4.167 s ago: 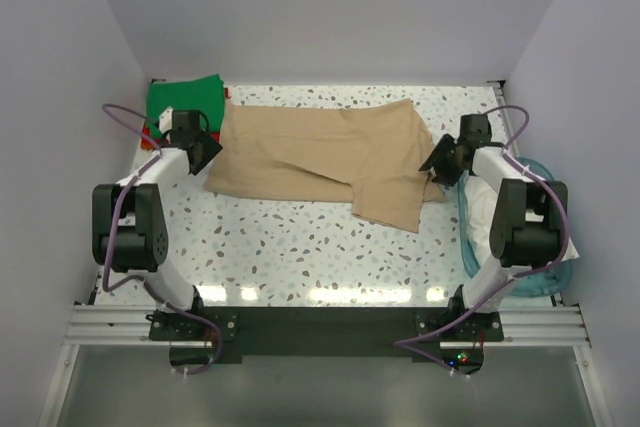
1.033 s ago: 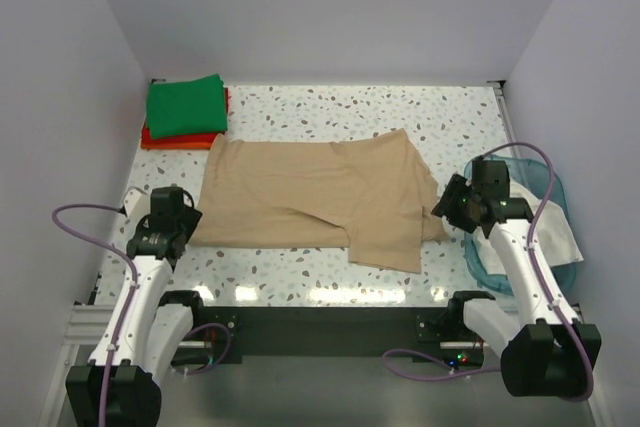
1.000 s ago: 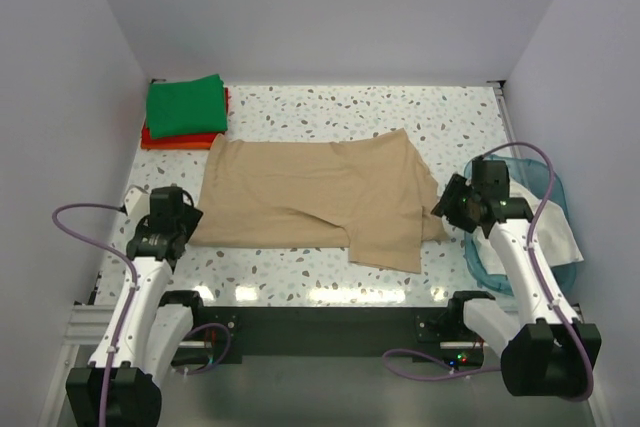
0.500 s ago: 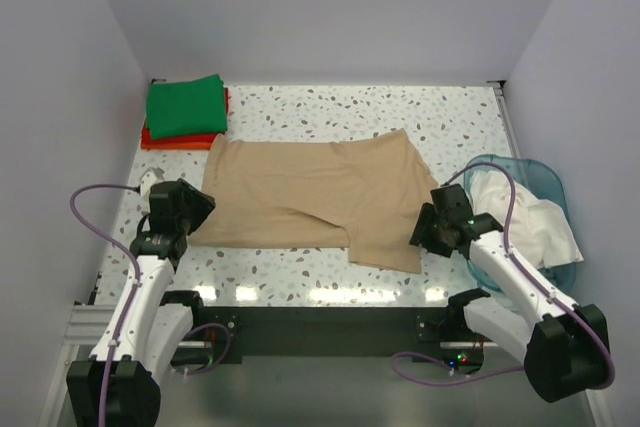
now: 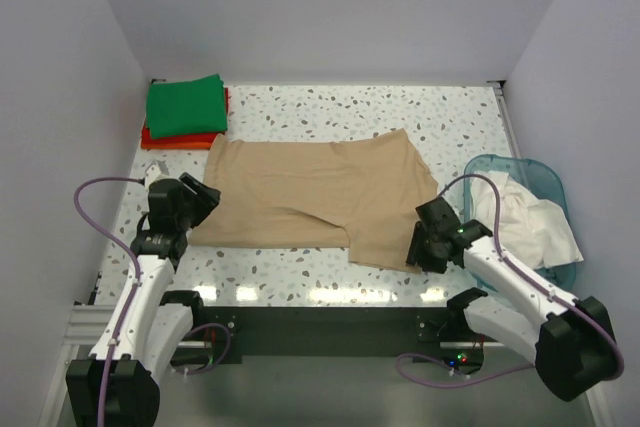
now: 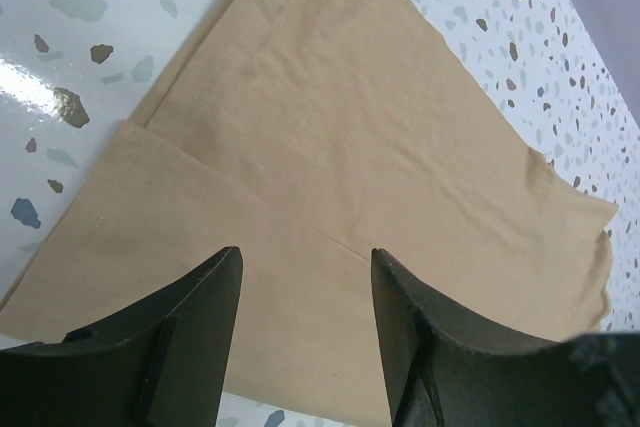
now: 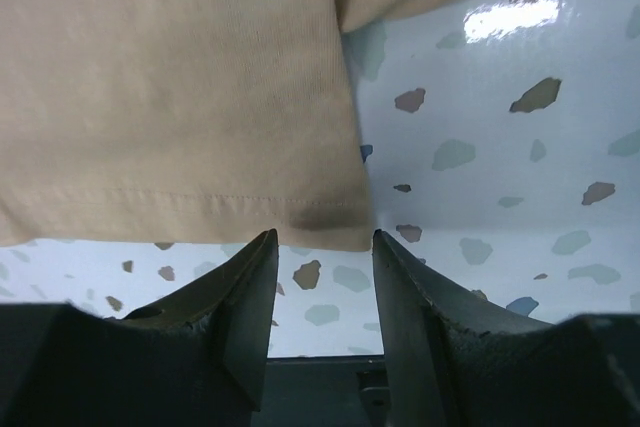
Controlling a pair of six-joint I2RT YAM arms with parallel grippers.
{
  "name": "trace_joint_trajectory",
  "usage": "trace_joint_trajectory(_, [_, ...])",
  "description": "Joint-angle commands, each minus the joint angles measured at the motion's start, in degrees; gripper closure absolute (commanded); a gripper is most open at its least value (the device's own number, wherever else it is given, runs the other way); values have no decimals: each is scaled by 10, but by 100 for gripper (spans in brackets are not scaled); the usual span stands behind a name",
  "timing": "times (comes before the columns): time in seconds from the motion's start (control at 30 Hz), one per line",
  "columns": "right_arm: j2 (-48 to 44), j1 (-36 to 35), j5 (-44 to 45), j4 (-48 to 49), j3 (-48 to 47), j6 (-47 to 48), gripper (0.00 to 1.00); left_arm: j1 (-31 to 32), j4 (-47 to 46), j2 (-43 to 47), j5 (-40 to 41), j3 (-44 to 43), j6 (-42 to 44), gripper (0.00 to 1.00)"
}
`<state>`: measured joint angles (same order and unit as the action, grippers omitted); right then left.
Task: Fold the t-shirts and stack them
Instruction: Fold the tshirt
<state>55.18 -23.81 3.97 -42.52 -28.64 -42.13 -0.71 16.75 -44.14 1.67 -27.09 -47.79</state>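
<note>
A tan-beige t-shirt [image 5: 320, 192] lies spread flat across the middle of the table. My left gripper [image 5: 203, 199] is open over its left end, the cloth [image 6: 330, 127] showing between and beyond the fingers. My right gripper [image 5: 418, 243] is open just above the shirt's near right corner [image 7: 320, 217]. A folded bright green t-shirt [image 5: 187, 104] lies on a folded red-orange one [image 5: 160, 138] at the back left. A whitish t-shirt [image 5: 520, 222] lies bunched in the blue tub.
A translucent blue plastic tub [image 5: 535, 175] stands at the table's right edge, beside my right arm. The speckled tabletop [image 5: 300, 262] shows in front of the tan shirt. The black base rail [image 5: 320, 317] runs along the near edge.
Both arms have drawn back from the far ends of the tan shirt. In the last second both grippers moved inward to its near left end and near right corner. The shirt lies smoother.
</note>
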Motion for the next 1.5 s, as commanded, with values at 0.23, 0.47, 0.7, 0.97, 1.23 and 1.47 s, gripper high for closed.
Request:
trace_joint_trajectory(0.23, [63, -68, 91, -20, -34, -49, 56, 3, -37, -7, -14, -16, 27, 41])
trace_joint_trajectory(0.47, [73, -68, 90, 11, -30, -56, 73, 2, -47, -14, -26, -5, 31, 41])
trace_joint_trajectory(0.7, [45, -68, 87, -5, -47, -48, 93, 2, -44, -14, -24, -7, 33, 41])
trace_joint_trajectory(0.97, [31, -68, 81, -54, -134, -14, 100, 2, -47, -19, -23, -2, 32, 41])
trace_joint_trajectory(1.23, [49, -67, 95, -60, -142, -19, 75, 2, -51, -27, -26, -2, 39, 38])
trace_joint_trajectory(1.47, [5, -67, 115, -60, -70, -77, 55, 3, -62, -36, -30, 9, 38, 38])
